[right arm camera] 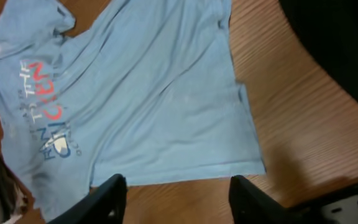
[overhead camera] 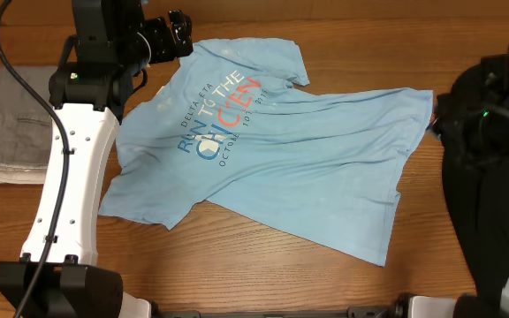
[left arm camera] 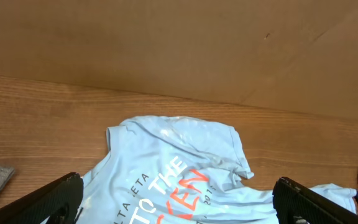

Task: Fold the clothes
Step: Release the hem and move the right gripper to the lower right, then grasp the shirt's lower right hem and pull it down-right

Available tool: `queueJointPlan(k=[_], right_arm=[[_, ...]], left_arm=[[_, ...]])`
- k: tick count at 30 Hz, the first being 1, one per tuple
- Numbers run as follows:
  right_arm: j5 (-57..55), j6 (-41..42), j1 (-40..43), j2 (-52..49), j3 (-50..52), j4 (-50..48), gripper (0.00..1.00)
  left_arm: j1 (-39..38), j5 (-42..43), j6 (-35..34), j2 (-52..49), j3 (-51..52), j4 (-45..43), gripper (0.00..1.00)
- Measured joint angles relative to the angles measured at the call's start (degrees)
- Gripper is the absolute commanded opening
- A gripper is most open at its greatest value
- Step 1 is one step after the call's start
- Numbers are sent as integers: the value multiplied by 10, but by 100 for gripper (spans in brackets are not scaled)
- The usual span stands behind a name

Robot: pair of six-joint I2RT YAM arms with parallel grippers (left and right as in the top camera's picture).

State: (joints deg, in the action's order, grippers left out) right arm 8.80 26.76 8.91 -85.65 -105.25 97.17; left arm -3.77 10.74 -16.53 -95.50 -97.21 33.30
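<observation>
overhead shows t-shirt [overhead camera: 307,159] spread (edges rumpled), table [overhead camera: 263,261] wood past hem

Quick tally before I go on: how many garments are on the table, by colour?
Light blue T-shirt: 1
Grey garment: 1
Total: 3
Black shape at the right: a garment, counted.

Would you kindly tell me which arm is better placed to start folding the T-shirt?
Probably right: the right hand, half open, hovers high above a free edge of the T-shirt; the left hand, open, sits over the sleeve.
</observation>
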Motion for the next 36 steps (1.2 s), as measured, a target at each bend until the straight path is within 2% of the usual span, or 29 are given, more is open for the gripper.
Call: queueJointPlan(k=[5, 6, 7, 14, 20, 28, 36], right_arm=[[0, 13, -47, 51, 101, -18, 16], [2, 16, -56, 57, 130, -31, 6], [3, 21, -62, 60, 156, -43, 4], [63, 53, -95, 57, 408, -217, 4], [103, 95, -94, 55, 579, -384, 4], [87, 141, -93, 49, 655, -480, 4], [70, 156, -93, 44, 671, -495, 4]], left_arm=[[0, 0, 0, 0, 0, 0, 100], [0, 0, 0, 0, 0, 0, 100], [0, 0, 0, 0, 0, 0, 100], [0, 0, 0, 0, 0, 0, 100], [0, 0, 0, 0, 0, 0, 100], [0, 0, 0, 0, 0, 0, 100], [0, 0, 0, 0, 0, 0, 100]])
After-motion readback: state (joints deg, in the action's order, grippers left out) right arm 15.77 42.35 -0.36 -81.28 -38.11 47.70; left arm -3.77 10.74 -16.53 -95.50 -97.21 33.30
